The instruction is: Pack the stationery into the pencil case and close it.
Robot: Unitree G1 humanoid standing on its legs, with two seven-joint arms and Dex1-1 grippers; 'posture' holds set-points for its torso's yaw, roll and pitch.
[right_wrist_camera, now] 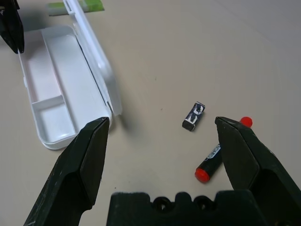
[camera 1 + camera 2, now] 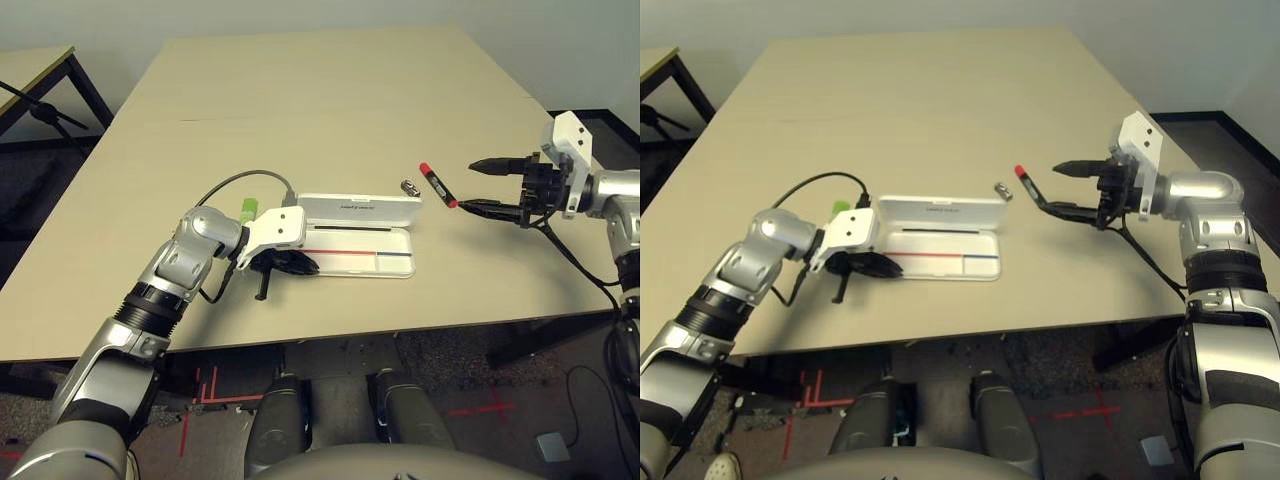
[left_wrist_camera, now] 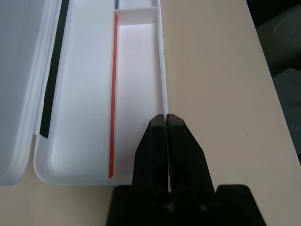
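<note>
On the left side of the bench [image 2: 300,100], the left claw [image 3: 166,123] has its two black fingers pressed together on the thin front wall of the pencil case [image 2: 360,250], at the case's left end. The pencil case lies open on the bench, with the lid standing up along the far side and the tray flat toward the robot; a red and a blue stripe run along the inside. Just behind the left end of the case, a light-green bar [image 2: 248,208] lies on the bench, partly hidden by the left wrist. To the right of the case, near its far right corner, a tiny metal piece [image 2: 408,187] rests on the bench. Just beside it is the red marker [image 2: 437,184], lying at an angle. Farther right, the right claw [image 2: 481,186] is above the bench with fingers spread wide, and it holds nothing; its lower fingertip is near the marker's end.
</note>
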